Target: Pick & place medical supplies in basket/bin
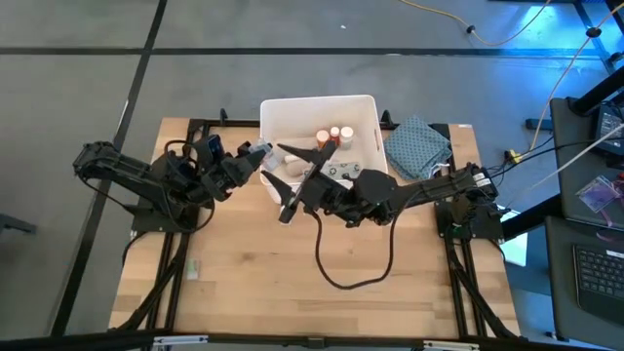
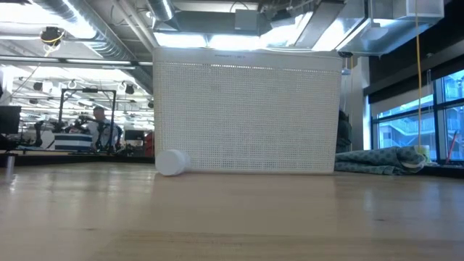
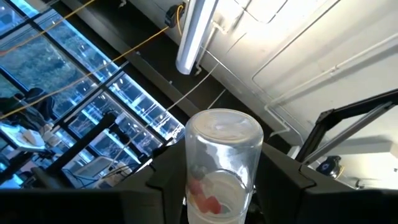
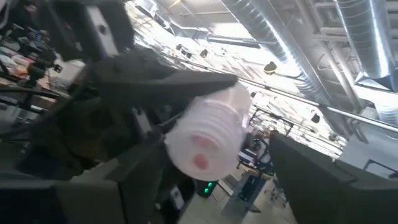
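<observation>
Handover of a clear bottle [image 3: 221, 168] above the table [image 1: 292, 292], just in front of the near left corner of the white tub [image 1: 283, 112]. The bottle is clamped between the fingers of the left gripper [image 1: 252, 156] and held raised and tilted, so that its free end is offered to the right gripper [image 1: 292, 180]. The right gripper's jaws are spread on either side of the bottle [image 4: 202, 146], not yet closed on it. Two red bottles with white caps [image 1: 333, 136] are already stood in the tub's far part, next to a flat grey packet [image 1: 341, 173]. One white roll [image 2: 172, 162] is left on the table against the tub's near wall. A patterned cloth [image 1: 419, 146] lies to the right of the tub
</observation>
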